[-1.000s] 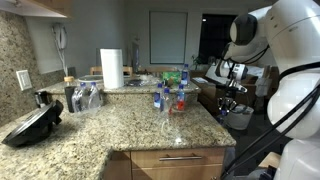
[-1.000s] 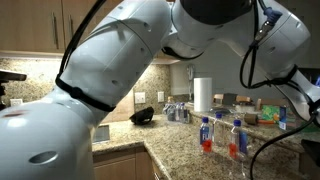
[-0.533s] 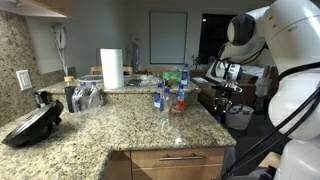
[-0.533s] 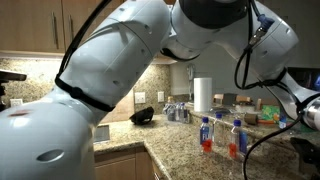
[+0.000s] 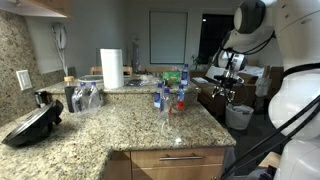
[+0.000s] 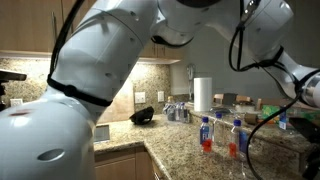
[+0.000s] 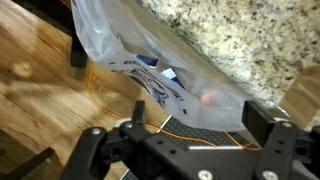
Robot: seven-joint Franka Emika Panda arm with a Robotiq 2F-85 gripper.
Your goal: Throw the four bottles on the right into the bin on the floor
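Note:
Three small clear bottles stand on the granite counter in both exterior views: a blue-capped one (image 5: 160, 97) (image 6: 205, 135), a red-labelled one (image 5: 181, 98) (image 6: 236, 138) and one further back (image 5: 185, 75) (image 6: 219, 125). The pale bin (image 5: 238, 116) stands on the floor past the counter's end. My gripper (image 5: 226, 94) hangs above it. In the wrist view the gripper (image 7: 200, 115) is open, with nothing between its fingers (image 7: 262, 122). Below it the bin's translucent liner (image 7: 110, 40) holds a blue-labelled bottle (image 7: 150, 65) and something with a red cap (image 7: 207, 98).
A white paper-towel roll (image 5: 111, 68) stands at the back of the counter, a black appliance (image 5: 32, 125) at its near left. The granite counter edge (image 7: 240, 35) runs close beside the bin. Wood floor (image 7: 40, 80) lies around it.
The gripper has gone from shut to open over the bin, and the arm has lifted a little. The bottles on the counter have not moved.

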